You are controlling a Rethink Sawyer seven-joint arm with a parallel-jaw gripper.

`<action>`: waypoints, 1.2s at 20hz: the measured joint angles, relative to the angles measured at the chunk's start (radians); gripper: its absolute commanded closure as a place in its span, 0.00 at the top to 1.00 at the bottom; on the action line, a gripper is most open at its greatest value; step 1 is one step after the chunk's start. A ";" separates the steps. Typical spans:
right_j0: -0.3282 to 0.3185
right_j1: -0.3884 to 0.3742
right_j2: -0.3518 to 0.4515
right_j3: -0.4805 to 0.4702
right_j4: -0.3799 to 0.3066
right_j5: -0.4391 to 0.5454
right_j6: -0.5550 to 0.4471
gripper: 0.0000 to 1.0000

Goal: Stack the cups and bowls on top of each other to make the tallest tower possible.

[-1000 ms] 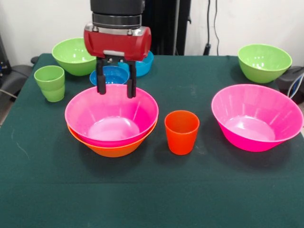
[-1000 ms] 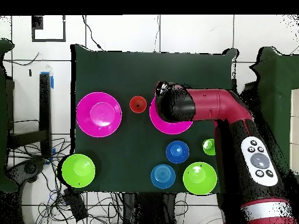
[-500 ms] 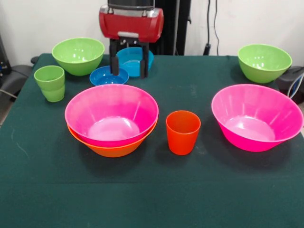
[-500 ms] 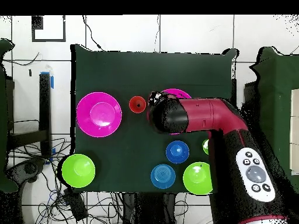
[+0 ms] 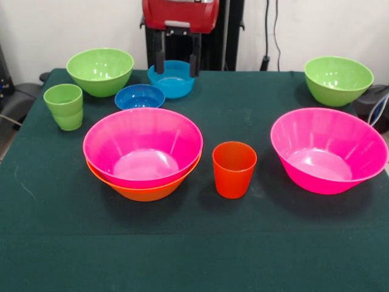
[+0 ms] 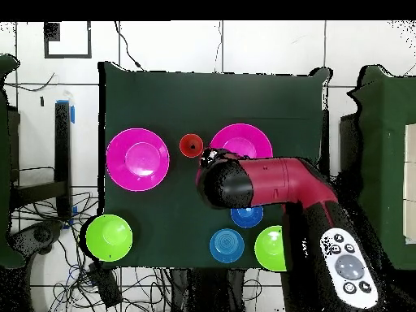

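Two bowls stacked: pink bowl (image 5: pixel 143 148) nested in orange bowl (image 5: pixel 141 191), forming the tower base.

The claw (image 5: pixel 177 53) hangs raised near the stacked pink bowl, fingers apart and empty. Widest bowls lie lowest, probably for stability. Loose pieces: second pink bowl (image 5: pixel 329 150), orange cup (image 5: pixel 233 169), green cup (image 5: pixel 64 106), two green bowls (image 5: pixel 100 71), dark blue bowl (image 5: pixel 140 97). The front view shows the nesting; from overhead the arm (image 6: pixel 268 183) hides the green cup and part of the tower.
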 measured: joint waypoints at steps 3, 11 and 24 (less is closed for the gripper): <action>0.001 -0.030 0.000 0.065 0.017 -0.023 0.000 1.00; 0.066 -0.066 -0.019 0.185 0.034 -0.127 0.002 1.00; 0.204 -0.072 -0.091 0.275 0.091 -0.199 0.024 1.00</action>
